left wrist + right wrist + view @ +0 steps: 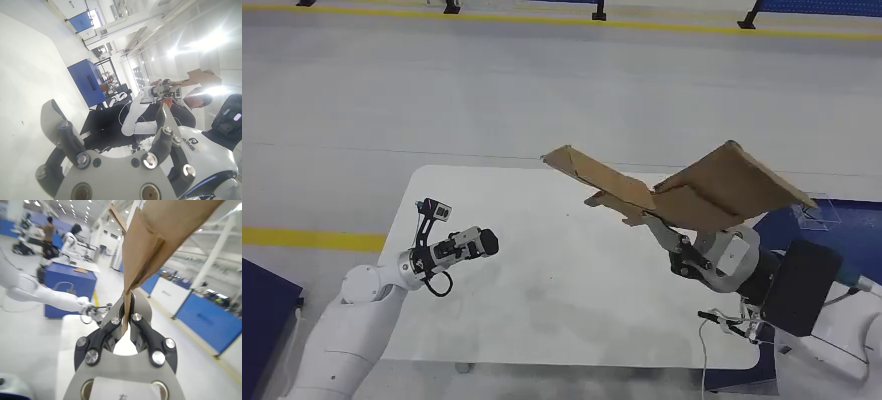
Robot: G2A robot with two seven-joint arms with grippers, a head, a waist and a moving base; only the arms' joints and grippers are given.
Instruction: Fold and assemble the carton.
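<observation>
The top view looks down on the table (542,300) — the 2 wrist views face each other across it.

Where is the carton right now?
In the top view the carton is held in the air over the right side of the table, clamped at one edge in the right gripper, well apart from the left gripper.

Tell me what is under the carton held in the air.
Under the carton, the right gripper clamps its lower edge above the white table. The cardboard hides the table's far right corner.
</observation>
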